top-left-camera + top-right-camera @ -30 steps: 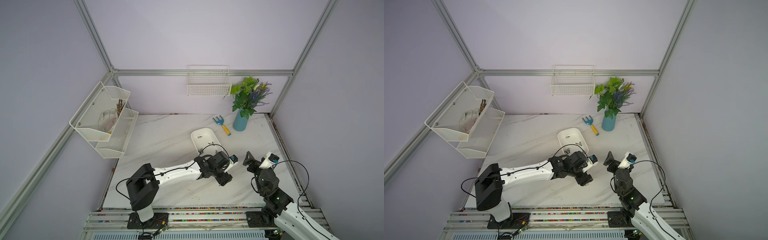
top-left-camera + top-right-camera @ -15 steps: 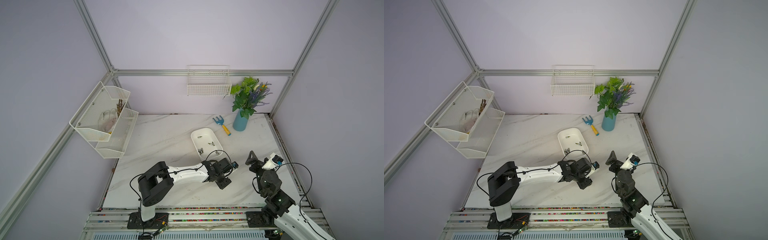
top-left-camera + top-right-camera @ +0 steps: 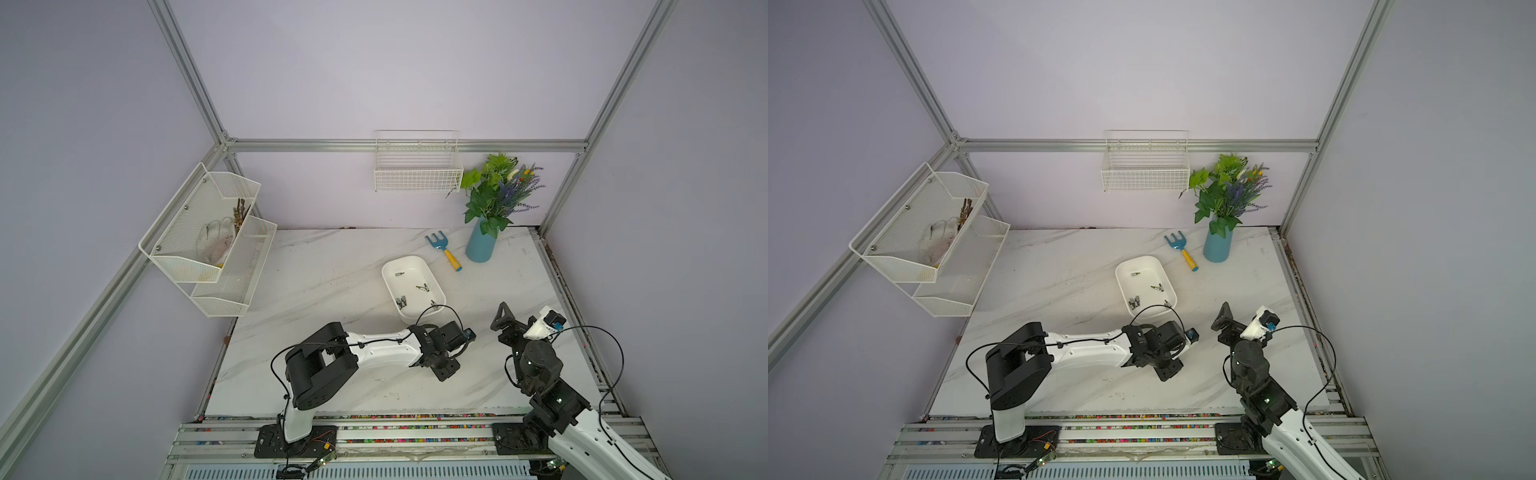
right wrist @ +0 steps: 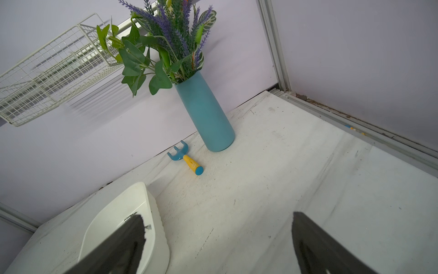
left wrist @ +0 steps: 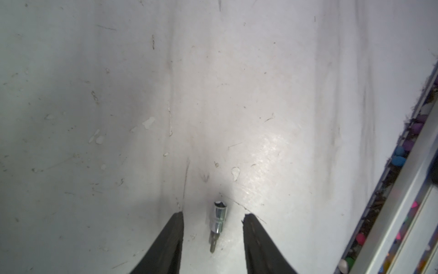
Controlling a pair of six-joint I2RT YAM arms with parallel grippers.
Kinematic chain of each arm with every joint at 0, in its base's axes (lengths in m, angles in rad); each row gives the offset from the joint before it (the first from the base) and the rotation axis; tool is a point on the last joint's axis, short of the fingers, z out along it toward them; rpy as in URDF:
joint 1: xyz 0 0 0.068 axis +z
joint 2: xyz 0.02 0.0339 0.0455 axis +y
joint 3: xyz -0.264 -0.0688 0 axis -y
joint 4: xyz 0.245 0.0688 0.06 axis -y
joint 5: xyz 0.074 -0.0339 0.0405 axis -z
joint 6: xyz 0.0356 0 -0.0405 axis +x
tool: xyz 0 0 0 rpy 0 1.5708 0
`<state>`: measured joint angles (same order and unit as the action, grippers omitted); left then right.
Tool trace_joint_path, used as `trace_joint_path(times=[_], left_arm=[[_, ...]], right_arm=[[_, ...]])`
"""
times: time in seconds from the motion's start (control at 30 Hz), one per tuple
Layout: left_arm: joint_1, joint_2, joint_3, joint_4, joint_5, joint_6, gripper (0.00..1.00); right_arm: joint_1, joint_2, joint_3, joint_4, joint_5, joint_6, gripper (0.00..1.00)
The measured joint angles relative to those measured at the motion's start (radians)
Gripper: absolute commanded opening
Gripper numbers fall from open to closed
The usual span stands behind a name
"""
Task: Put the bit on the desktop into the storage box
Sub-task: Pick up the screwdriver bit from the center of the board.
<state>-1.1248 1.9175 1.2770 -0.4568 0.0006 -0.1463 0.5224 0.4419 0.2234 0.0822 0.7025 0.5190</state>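
The bit [image 5: 218, 221] lies flat on the marble desktop [image 5: 237, 95] between the fingers of the left gripper [image 5: 212, 214], which are partly open with a gap on either side of it and grip nothing. The storage box [image 3: 409, 262] sits near, farther back, with other bits [image 3: 423, 287] inside. The right gripper [image 4: 217, 214] gapes wide and empty above the desktop beside the box.

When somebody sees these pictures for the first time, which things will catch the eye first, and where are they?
The blue vase with green and purple plants stands out at the table's back right corner. Mid-table sits a white tub holding several small bits. In the left wrist view, one metal bit lies on the table between the left arm's open jaws.
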Motion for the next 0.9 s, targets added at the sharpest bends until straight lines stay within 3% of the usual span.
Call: trace_joint_path(times=[0.9], left_arm=[[-0.023,0.035,0.000,-0.025,-0.056,-0.009,0.14]], right_arm=[[0.000,0.000,0.000,0.000,0.006,0.000,1.00]])
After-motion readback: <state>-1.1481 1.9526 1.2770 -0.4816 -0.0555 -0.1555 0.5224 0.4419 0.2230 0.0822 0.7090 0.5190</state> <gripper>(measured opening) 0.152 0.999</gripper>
